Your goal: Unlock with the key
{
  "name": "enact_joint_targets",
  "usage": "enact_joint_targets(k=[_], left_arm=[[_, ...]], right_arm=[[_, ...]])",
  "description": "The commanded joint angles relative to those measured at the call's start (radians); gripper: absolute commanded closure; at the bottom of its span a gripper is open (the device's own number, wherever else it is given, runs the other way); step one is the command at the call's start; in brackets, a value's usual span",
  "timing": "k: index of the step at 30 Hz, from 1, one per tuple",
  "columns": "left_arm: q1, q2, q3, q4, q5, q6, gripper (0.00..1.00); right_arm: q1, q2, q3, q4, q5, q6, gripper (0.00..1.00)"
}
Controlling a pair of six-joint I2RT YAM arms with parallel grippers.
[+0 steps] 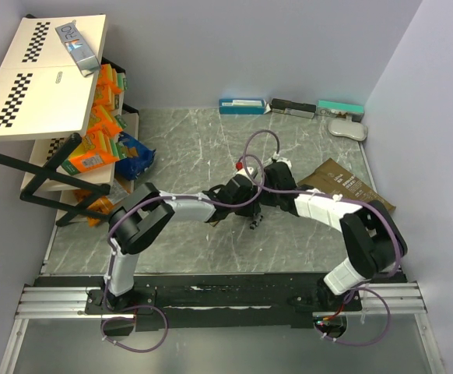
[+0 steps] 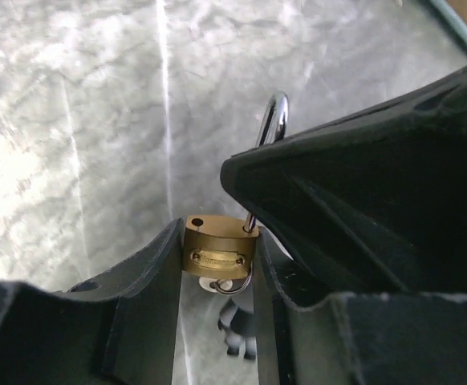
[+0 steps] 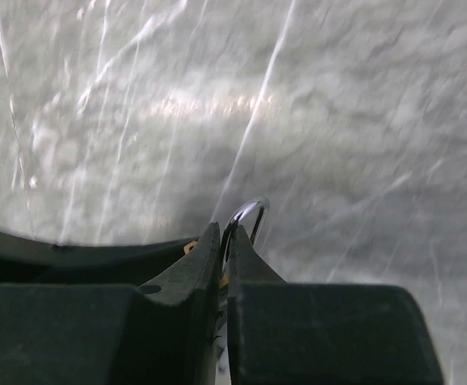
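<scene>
A brass padlock is clamped by its body between my left gripper's fingers. Its steel shackle stands raised, one leg out of its hole, which shows empty. My right gripper is shut on the shackle, and it fills the right of the left wrist view. A key ring hangs under the padlock with dark-headed keys dangling. In the top view both grippers meet at mid-table, with the keys hanging below them.
A slanted rack with orange snack packets and a blue bag stands at the left. A brown packet lies right of the grippers. Flat boxes and a white object line the back wall.
</scene>
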Motion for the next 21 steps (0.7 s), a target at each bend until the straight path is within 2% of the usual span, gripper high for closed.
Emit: enact_joint_targets(k=[1,10,16,21], left_arm=[[0.01,0.075,0.088,-0.143,-0.155,0.001,0.98],[0.044,0.163,0.162,-0.163,-0.135,-0.007,0.97],[0.052,0.206,0.21,-0.231,-0.148,0.001,0.96],[0.079,0.223,0.239,-0.274,-0.157,0.013,0.96]], right_arm=[[0.006,0.06,0.074,-0.007,0.042,-0.001,0.9],[-0.034,0.065,0.06,0.035,-0.026,0.017,0.54],[-0.061,0.005,0.019,0.042,-0.049,0.022,0.41],[-0.092,-0.072,-0.029,0.044,-0.059,0.02,0.37]])
